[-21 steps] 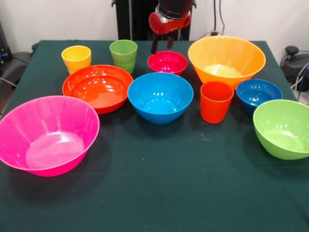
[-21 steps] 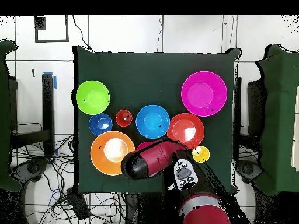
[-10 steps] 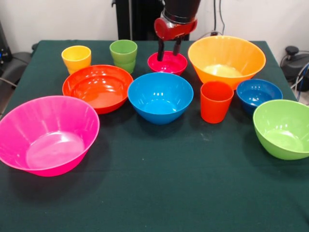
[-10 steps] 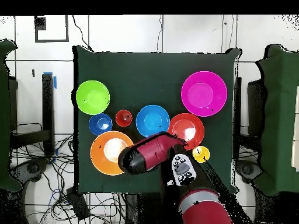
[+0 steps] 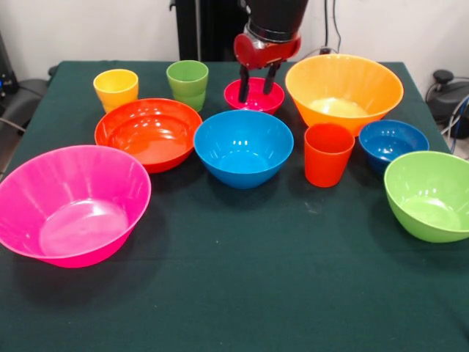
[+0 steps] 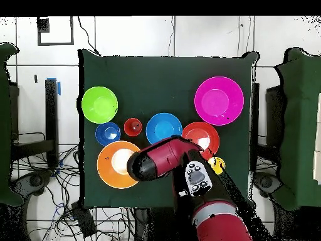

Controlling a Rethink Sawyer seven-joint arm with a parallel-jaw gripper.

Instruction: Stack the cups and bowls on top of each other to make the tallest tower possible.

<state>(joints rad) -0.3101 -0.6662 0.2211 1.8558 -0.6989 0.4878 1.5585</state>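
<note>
Plainly, the front view shows what the overhead view hides: the tool (image 5: 256, 82) hangs with its two fingers spread, released, their tips hovering above the small magenta bowl (image 5: 251, 99) and gripping nothing. From above, the red arm (image 6: 164, 160) covers that bowl and the light green cup, so only the front view shows the light green cup (image 5: 187, 84), standing upright beside the yellow cup (image 5: 116, 89) at the bench's (image 5: 242, 293) far edge.

Nothing is stacked; the large pink bowl (image 5: 69, 204) sits alone at the near left corner, rim up. The red-orange bowl (image 5: 148, 133) and the medium blue bowl (image 5: 242, 147) appear to touch rims, though I cannot be sure. The orange-red cup (image 5: 327, 154) stands between the medium blue bowl and the small dark blue bowl (image 5: 393, 143). The yellow-orange bowl (image 5: 344, 90) rises just beside the tool. The lime green bowl (image 5: 431, 194) reaches the right edge. The bench's near half lies open between the large pink and lime green bowls.
</note>
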